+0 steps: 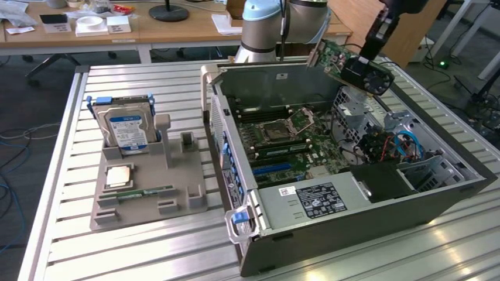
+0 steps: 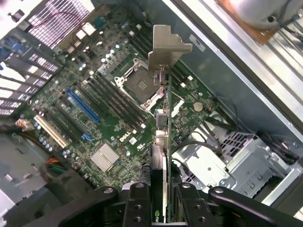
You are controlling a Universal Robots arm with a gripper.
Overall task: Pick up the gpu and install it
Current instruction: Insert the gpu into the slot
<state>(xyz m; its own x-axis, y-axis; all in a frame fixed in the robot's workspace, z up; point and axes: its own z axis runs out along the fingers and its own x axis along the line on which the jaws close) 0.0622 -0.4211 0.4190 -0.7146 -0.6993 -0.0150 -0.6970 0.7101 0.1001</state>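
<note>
The gpu point(image 1: 353, 63), a flat card with a green board and a black cooler, hangs tilted above the far edge of the open computer case point(image 1: 234, 175). My gripper point(image 1: 373, 47) is shut on its upper end. In the wrist view the gpu point(image 2: 163, 127) appears edge-on, its silver metal bracket point(image 2: 166, 45) pointing away from my gripper point(image 2: 163, 210), whose black fingers point(image 2: 137, 203) clamp it from both sides. Below it lies the green motherboard point(image 2: 113, 123) with its blue slot point(image 2: 83, 105) and the processor socket point(image 2: 141, 82). The card is well above the board, touching nothing.
A grey fixture point(image 1: 149, 175) on the exterior view's left holds the silver hard drive with a blue label point(image 1: 127, 130), a processor point(image 1: 119, 175) and a green memory stick point(image 1: 145, 192). The case holds a power supply point(image 1: 312, 199) and a drive cage point(image 1: 367, 111). A wooden desk point(image 1: 156, 26) stands behind.
</note>
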